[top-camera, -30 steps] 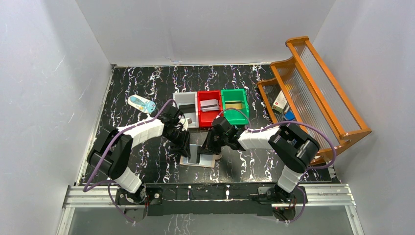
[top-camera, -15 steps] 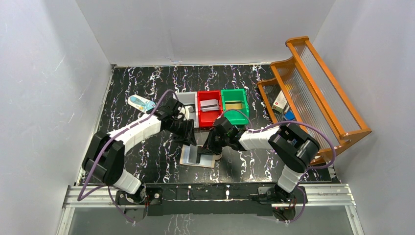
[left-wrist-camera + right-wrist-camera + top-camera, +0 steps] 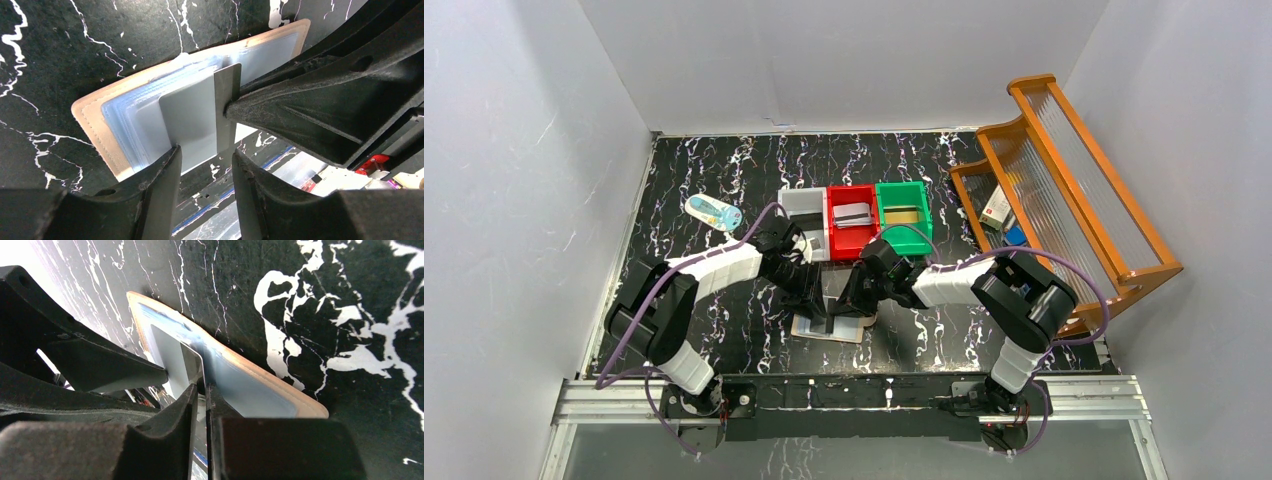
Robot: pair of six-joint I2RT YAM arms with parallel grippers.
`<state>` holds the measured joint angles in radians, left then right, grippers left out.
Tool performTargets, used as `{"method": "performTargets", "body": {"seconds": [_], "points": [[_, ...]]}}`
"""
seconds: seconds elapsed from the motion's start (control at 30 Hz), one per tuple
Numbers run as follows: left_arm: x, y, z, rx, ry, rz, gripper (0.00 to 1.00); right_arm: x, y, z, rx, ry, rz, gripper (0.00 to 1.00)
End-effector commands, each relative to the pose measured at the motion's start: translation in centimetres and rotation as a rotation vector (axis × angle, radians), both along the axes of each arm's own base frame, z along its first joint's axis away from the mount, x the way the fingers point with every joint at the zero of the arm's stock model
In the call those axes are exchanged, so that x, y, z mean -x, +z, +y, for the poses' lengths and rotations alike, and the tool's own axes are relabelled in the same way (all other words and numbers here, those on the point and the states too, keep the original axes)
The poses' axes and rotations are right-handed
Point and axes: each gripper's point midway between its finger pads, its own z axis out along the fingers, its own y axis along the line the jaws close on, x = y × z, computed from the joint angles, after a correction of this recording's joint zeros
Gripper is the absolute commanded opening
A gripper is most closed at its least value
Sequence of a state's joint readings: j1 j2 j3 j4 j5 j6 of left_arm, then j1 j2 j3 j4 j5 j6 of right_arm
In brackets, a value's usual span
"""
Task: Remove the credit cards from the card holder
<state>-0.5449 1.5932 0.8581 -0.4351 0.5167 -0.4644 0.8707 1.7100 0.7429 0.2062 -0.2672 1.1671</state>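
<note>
The card holder (image 3: 809, 328) lies open on the black marbled table, its beige rim (image 3: 95, 130) and pale blue pockets up. A silvery-grey credit card (image 3: 192, 115) sticks partway out of a pocket. My right gripper (image 3: 850, 303) is shut on a thin grey card edge (image 3: 196, 362) over the holder (image 3: 265, 387). My left gripper (image 3: 816, 302) is open, its jaws (image 3: 205, 160) on either side of the card's near edge, with one finger (image 3: 160, 190) touching the card's corner. Another grey card lies in the red bin (image 3: 852, 215) and a gold one in the green bin (image 3: 905, 214).
White (image 3: 801, 203), red and green bins stand in a row just behind the holder. A wooden rack (image 3: 1064, 190) with small boxes fills the right side. A flat teal-and-white package lies at the back left. The two grippers are close together.
My left gripper drew back toward the bins half a second ago and has come back down to the card holder. My right gripper has stayed on the card.
</note>
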Motion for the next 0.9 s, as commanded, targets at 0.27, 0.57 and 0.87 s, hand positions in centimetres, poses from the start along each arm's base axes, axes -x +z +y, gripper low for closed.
{"method": "performTargets", "body": {"seconds": [0.27,0.57,0.87], "points": [[1.0,-1.9,2.3,-0.177,0.000,0.050,0.34,0.4,0.7,1.4,-0.155,0.006,0.017,0.34],[1.5,-2.1,2.4,-0.171,-0.021,0.062,0.31,0.4,1.7,2.1,-0.281,0.005,-0.030,0.20],[0.0,0.2,1.7,-0.131,-0.020,-0.028,0.31,0.5,0.1,0.8,-0.216,-0.050,-0.005,0.27]]}}
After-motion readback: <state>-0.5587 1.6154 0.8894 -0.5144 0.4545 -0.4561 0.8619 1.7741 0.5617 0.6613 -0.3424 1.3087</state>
